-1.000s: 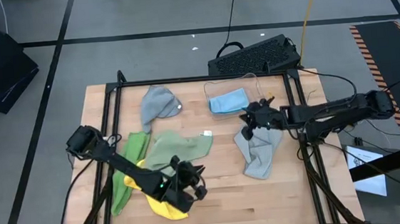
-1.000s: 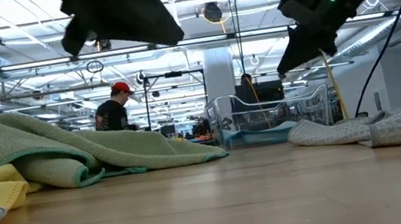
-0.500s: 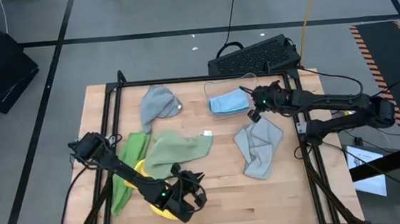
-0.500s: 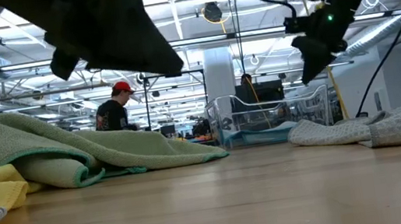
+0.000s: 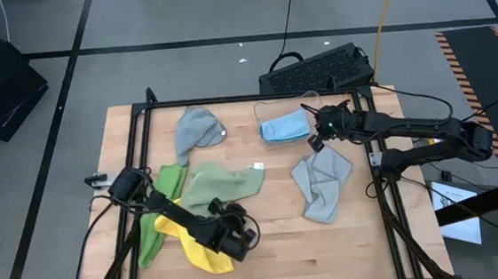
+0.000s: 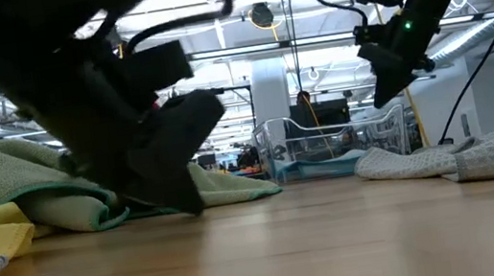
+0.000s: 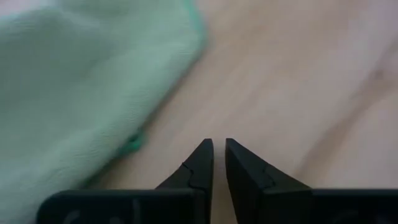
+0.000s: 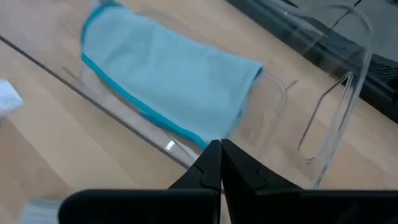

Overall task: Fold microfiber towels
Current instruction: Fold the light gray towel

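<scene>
A sage green towel (image 5: 217,185) (image 7: 74,81) lies crumpled at the table's middle left. Its left part overlaps a bright green towel (image 5: 158,222), and a yellow towel (image 5: 203,254) lies near the front edge. My left gripper (image 5: 246,239) (image 7: 219,146) is shut but for a thin slit. It slants down, low over bare wood just right of the sage towel's edge. One grey towel (image 5: 322,185) lies at the right and another (image 5: 197,130) at the far left. The light blue towel (image 8: 168,81) lies in the clear bin (image 5: 335,106). My right gripper (image 5: 313,139) (image 8: 221,146) is shut and hangs above the bin's near wall.
Black frame rails (image 5: 136,148) run along the table's left and right sides. A black case with a handle lies beyond the far edge. Bare wood (image 5: 275,244) spreads between the yellow towel and the right grey towel. A person (image 6: 141,138) stands in the room behind.
My left gripper has sunk from high above the table down close to the wood beside the sage green towel, tipping more steeply. My right gripper has swung from over the right grey towel toward the far edge, stopping above the bin. No towel has moved.
</scene>
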Tool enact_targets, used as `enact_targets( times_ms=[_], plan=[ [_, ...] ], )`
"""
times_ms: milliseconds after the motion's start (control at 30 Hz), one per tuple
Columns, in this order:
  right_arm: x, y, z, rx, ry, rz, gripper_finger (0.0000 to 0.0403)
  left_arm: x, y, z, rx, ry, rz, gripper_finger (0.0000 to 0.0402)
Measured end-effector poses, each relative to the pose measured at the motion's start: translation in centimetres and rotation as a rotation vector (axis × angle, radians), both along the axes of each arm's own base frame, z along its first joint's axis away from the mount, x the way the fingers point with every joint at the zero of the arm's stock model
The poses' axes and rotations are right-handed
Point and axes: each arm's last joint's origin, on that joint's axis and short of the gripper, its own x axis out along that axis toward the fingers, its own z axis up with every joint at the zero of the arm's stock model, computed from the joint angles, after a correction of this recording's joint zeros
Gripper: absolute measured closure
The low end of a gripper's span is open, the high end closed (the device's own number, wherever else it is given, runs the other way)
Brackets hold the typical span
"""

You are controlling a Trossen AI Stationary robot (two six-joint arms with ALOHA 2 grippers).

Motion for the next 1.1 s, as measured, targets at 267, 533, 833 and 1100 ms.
enact_targets(
  times_ms=[267, 533, 833, 1100],
  plan=[
    [-0.8, 0.3, 1.5, -0.061, -0.075, -0.025, 0.0403, -2.2, 2.5, 6.5, -0.064, -0.005, 0.137, 0.036],
    [-1.7, 0.6, 2.8, -0.109, -0.135, -0.004, 0.0403, -3.1, 4.7, 15.5, -0.175, -0.277, 0.035, 0.036],
    [-1.9, 0.7, 3.2, -0.111, -0.162, -0.012, 0.0403, -9.0, 8.4, 23.1, -0.088, -0.337, -0.095, 0.036],
    [-1.7, 0.7, 2.9, -0.038, -0.236, -0.131, 0.0403, -13.8, 10.7, 27.9, -0.087, -0.453, -0.312, 0.036]
  ],
)
